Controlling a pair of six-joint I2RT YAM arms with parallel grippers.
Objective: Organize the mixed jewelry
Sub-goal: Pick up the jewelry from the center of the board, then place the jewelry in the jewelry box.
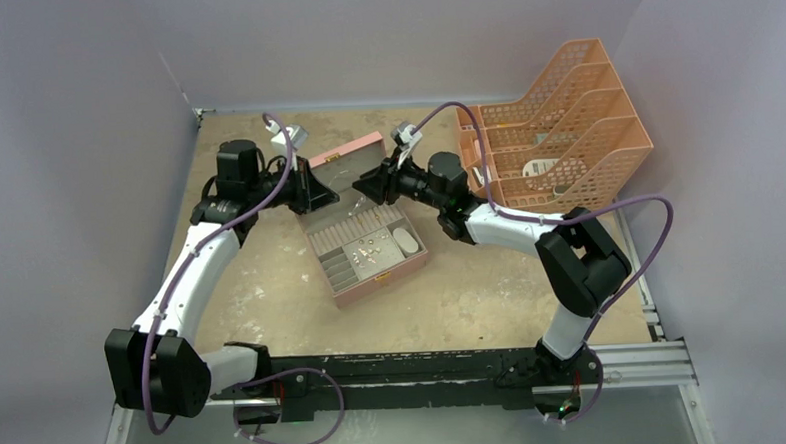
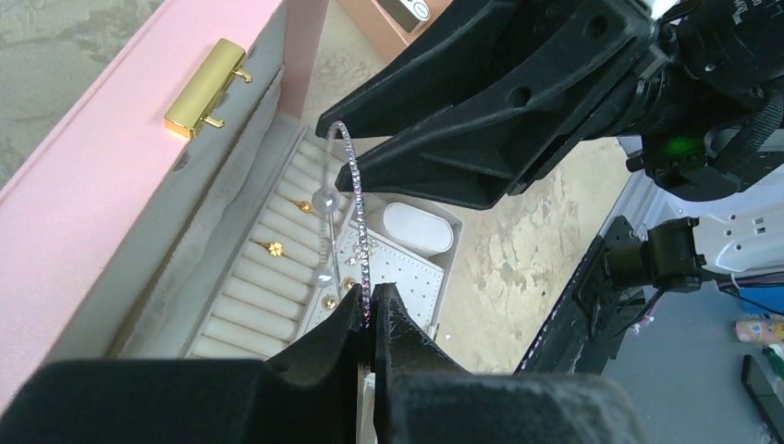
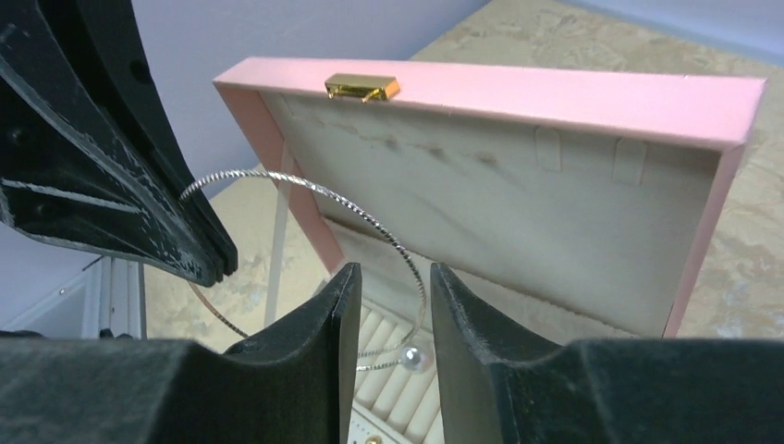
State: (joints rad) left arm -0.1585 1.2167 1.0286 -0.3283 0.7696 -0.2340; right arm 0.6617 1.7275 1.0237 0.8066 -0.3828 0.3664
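A large thin wire hoop (image 2: pixel 356 194) with a pearl end (image 2: pixel 324 199) hangs in the air above the open pink box (image 1: pixel 370 248). My left gripper (image 2: pixel 372 301) is shut on the hoop's left side. My right gripper (image 3: pixel 395 277) is open, and the hoop (image 3: pixel 370 220) passes between its fingers with a gap on each side. The two grippers face each other closely over the box, left (image 1: pixel 325 193) and right (image 1: pixel 365 185). Small gold rings (image 2: pixel 274 247) sit in the grey ring rolls below. More tiny pieces lie on the white dotted pad (image 2: pixel 407 277).
The box's lid (image 3: pixel 555 92) stands upright with a gold clasp (image 3: pixel 362 87) just behind the grippers. An orange mesh file rack (image 1: pixel 555 125) stands at the back right. Purple walls close in the worn tabletop (image 1: pixel 472 299).
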